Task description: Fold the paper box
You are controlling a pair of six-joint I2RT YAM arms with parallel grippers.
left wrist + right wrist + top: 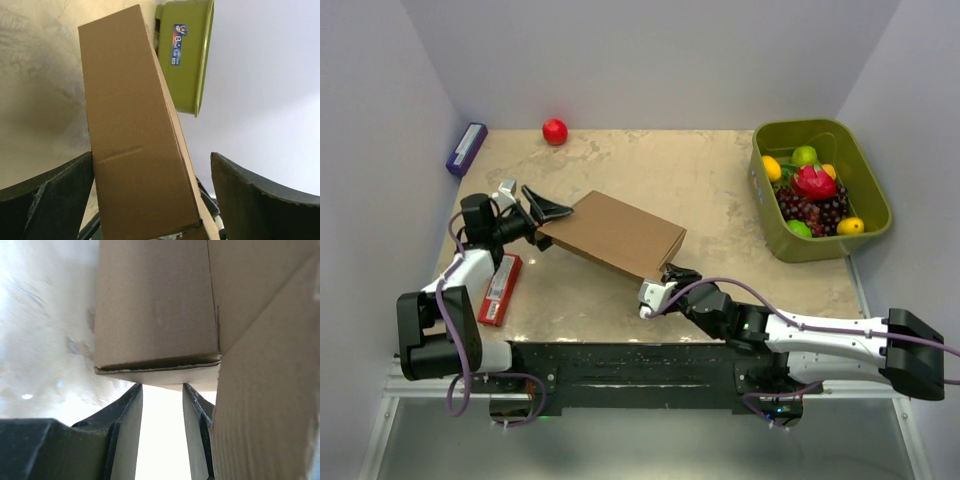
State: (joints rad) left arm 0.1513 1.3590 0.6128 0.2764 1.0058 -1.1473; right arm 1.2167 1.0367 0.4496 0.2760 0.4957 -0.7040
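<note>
Nearest us, the right gripper [162, 387] has its black fingers drawn narrow at the near corner of the plain brown cardboard paper box [615, 235]. We cannot tell whether they pinch it. The box is held above mid-table, its underside hidden. The left gripper [151, 157] gapes wide around its left end; contact is unclear.

One paper box [615, 235]; one green bin [820, 125]; one red ball [554, 131].
</note>
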